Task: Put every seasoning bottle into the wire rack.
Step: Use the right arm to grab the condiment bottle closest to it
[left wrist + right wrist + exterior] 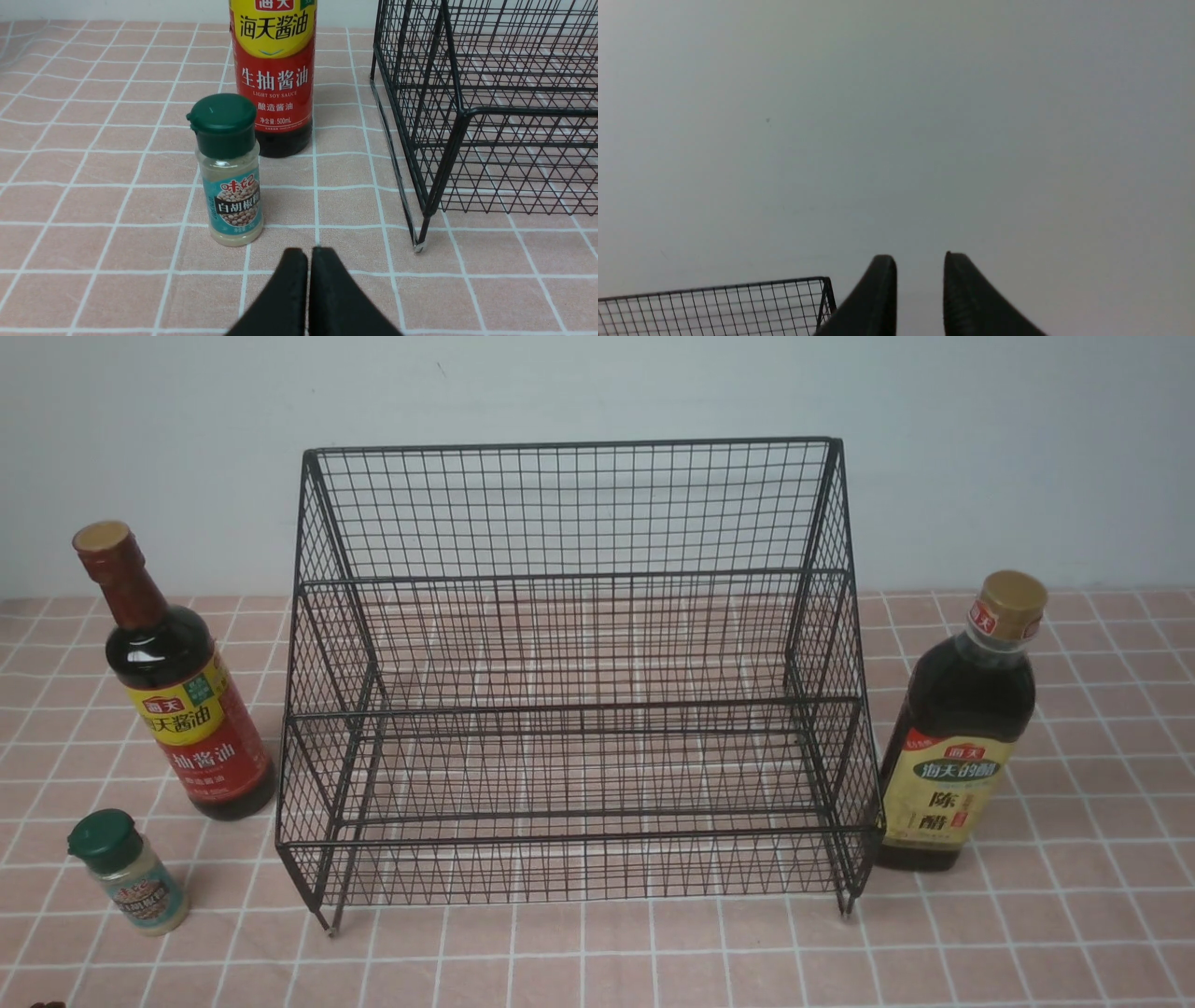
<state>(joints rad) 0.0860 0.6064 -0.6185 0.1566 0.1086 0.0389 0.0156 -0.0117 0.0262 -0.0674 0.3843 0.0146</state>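
Observation:
The black wire rack [574, 579] stands mid-table with both tiers holding nothing. Left of it stands the tall dark bottle with the red-yellow label [177, 700], and nearer the front the small green-capped shaker jar [126, 873]. Right of the rack stands the dark bottle with the beige label and gold cap [962, 737]. Neither gripper appears in the front view. My left gripper [308, 254] is shut and holds nothing, low over the cloth just short of the shaker jar [231, 172], with the red-label bottle [275, 79] behind it. My right gripper [920, 261] is open, facing the wall above the rack's top corner [824, 282].
A pink tiled cloth [1074, 915] covers the table. A plain pale wall [597, 383] runs close behind the rack. In the left wrist view the rack's front leg [420, 238] stands to one side of the gripper.

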